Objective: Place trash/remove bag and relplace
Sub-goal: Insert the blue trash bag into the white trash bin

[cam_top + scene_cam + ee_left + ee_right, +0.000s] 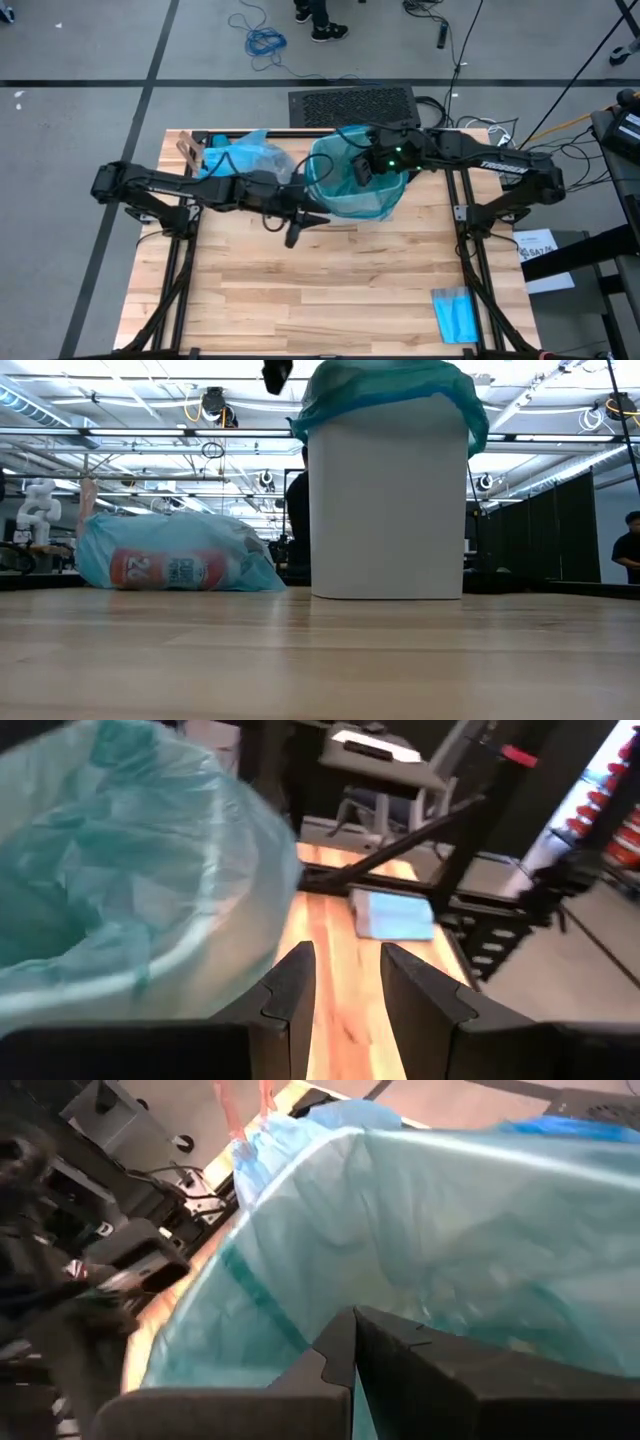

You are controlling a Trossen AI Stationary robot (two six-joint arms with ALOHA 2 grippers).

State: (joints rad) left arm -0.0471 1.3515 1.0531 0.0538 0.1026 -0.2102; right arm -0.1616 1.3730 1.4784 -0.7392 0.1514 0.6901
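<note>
- The thing that mattered here was the white plastic bin in the upper middle of the high view, lined with a teal-green plastic bag folded out over its rim. It stood upright with its mouth pointing straight up, so its long axis ran vertical off the wooden table.
- The right gripper was the nearer one by far, sitting right over the bin's mouth. In its wrist view the fingers looked pressed together with nothing between them, and the green liner filled the view just past the tips.
- The left gripper was just outside the bin, toward the left of the frame and a bit lower, close to the liner's outer fold. Its fingers were apart, nothing held, and the liner bulged beside them.
- The translucent light-blue bag lay on its side at the upper left of the table, long axis running across the frame. The low view showed a red-and-white label through the plastic, so I'd guess it was already stuffed.
- A small folded blue sheet lay flat at the lower right, well apart from both arms.
- My guess is the next move depended on the rim fold, with the right arm better placed.
</note>
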